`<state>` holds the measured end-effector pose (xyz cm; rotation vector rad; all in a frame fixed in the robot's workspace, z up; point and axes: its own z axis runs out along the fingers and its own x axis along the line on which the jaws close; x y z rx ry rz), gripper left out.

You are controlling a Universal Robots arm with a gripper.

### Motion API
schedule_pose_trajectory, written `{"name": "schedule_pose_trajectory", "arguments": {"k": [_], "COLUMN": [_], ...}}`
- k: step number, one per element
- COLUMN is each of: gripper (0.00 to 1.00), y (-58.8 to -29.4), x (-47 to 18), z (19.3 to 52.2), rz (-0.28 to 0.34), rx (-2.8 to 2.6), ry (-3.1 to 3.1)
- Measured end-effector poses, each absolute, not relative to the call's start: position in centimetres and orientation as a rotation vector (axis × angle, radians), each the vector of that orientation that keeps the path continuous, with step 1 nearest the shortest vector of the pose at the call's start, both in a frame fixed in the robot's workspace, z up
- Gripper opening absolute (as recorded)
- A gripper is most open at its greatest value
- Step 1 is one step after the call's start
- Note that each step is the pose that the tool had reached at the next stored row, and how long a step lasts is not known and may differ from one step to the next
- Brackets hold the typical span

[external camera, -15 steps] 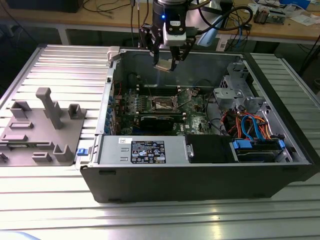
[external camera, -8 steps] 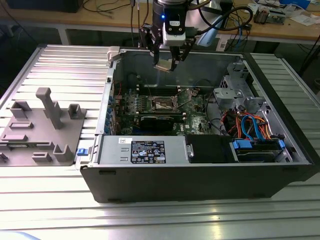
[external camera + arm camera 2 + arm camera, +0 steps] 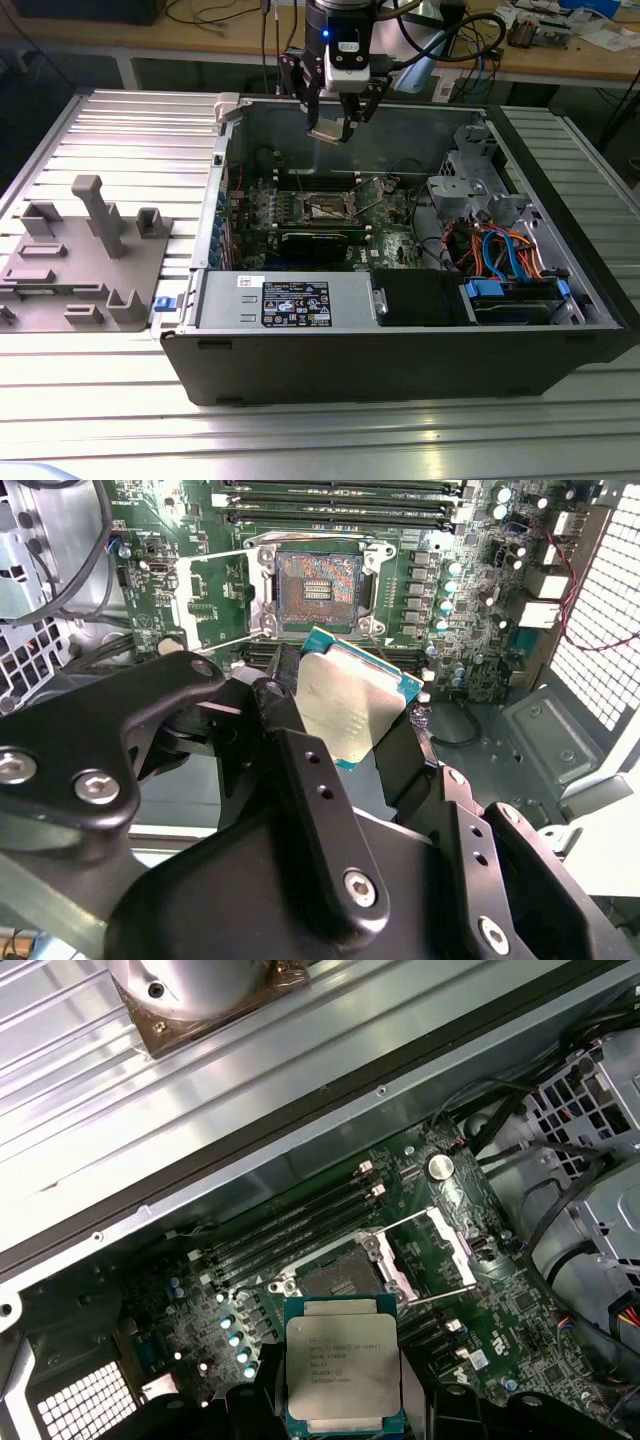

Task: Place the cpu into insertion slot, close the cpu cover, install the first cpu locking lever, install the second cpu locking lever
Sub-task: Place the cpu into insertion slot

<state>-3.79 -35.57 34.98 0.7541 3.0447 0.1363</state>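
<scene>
At the upper middle of the exterior view, above the open computer case (image 3: pixel 400 350), the gripper (image 3: pixel 338 125) with the cpu (image 3: pixel 326 133) between its fingers, well apart from the motherboard (image 3: pixel 392 215) below. Near the frame's centre, on that board inside the case, the insertion slot (image 3: pixel 327 207), with the cpu cover (image 3: pixel 453 1247) raised just beside it. At the exterior view's left, outside the case on the table (image 3: pixel 320 440), a fixture plate (image 3: pixel 80 270); along the case's front wall a power supply (image 3: pixel 285 300), and at the frame's right a drive cage (image 3: pixel 480 185).

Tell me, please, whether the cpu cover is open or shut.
Open: the cpu cover stands swung away from the insertion slot, which lies bare.
</scene>
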Motion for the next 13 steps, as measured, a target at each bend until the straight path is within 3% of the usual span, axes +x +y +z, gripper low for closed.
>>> {"name": "schedule_pose_trajectory", "arguments": {"k": [13], "gripper": [0.55], "y": [-35.57], "x": [-3.79], "z": [34.98], "rz": [0.136], "rx": [0.807], "ry": [3.03]}}
